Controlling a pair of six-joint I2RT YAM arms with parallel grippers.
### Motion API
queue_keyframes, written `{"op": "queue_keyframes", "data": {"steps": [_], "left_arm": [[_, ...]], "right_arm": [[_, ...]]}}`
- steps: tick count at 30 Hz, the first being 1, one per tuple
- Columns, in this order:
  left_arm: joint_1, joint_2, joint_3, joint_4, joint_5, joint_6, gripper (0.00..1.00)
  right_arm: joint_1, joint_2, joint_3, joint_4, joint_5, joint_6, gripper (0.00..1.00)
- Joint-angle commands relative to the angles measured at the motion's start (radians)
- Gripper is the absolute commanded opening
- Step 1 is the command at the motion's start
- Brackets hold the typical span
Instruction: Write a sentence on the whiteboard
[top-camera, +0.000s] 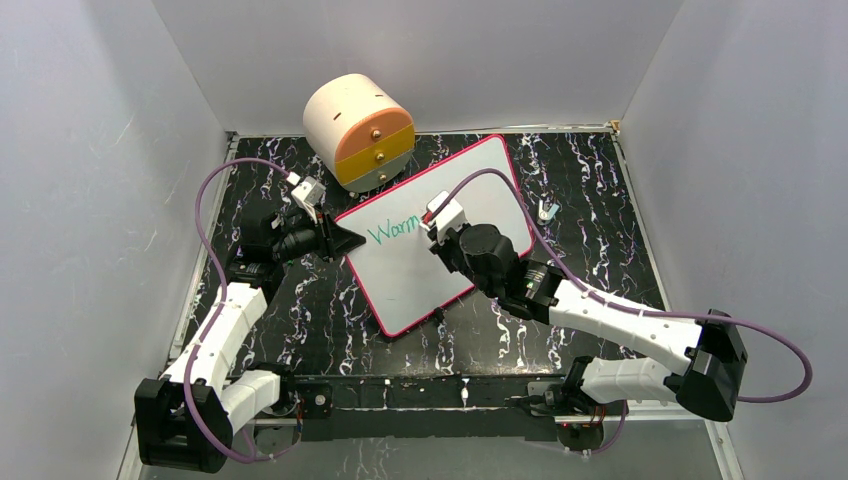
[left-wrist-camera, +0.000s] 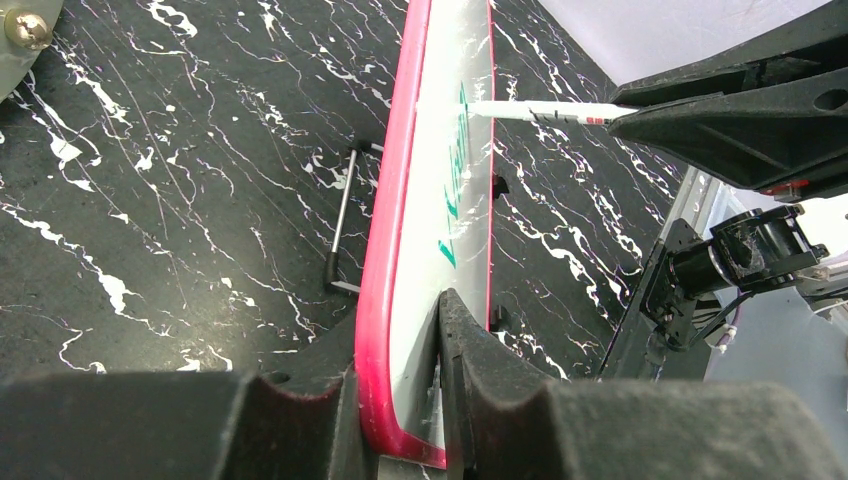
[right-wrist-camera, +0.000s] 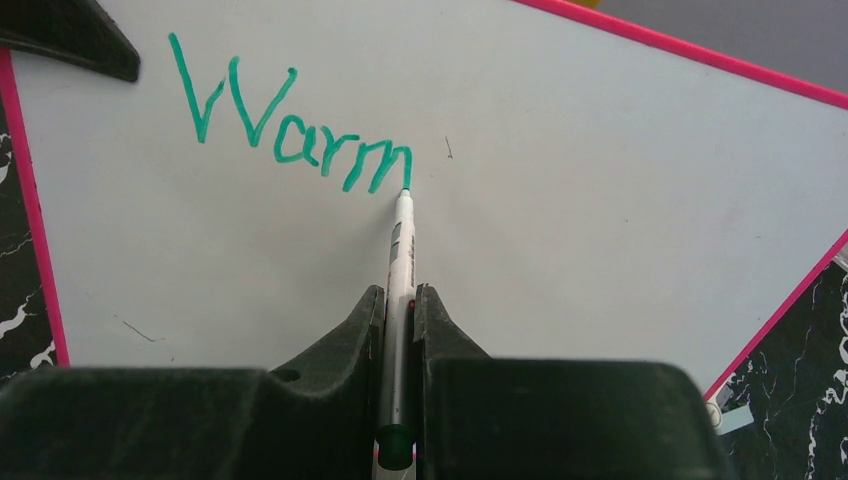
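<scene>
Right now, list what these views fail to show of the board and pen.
Right wrist view: print on the marker is too small.
Top view: marker tip, hidden under the right gripper.
Left wrist view: word on the whiteboard, seen edge-on, unreadable.
Top view: small object beside the board, too small to identify.
</scene>
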Motion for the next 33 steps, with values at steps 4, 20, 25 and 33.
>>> {"op": "queue_keyframes", "data": {"steps": [4,20,25,33], "left_arm": [[-0.029,0.042,-0.049,-0.163,-0.127,0.201,0.00],[-0.030,0.046,-0.047,-0.163,-0.127,0.202,0.00],[-0.029,0.039,-0.049,-0.163,-0.128,0.201,0.00],[-0.029,0.042,-0.050,-0.163,-0.126,0.201,0.00]], "right_arm": [[-0.009,-0.004,0.019,-0.054,-0.012,0.028,0.00],[-0.016,-0.082,-0.022,0.077,0.026,-0.007,0.00],[-0.022,-0.073,-0.023,0.099,0.013,-0.003,0.00],[-0.022,-0.061,-0.022,0.136,0.004,-0.003,0.00]]}}
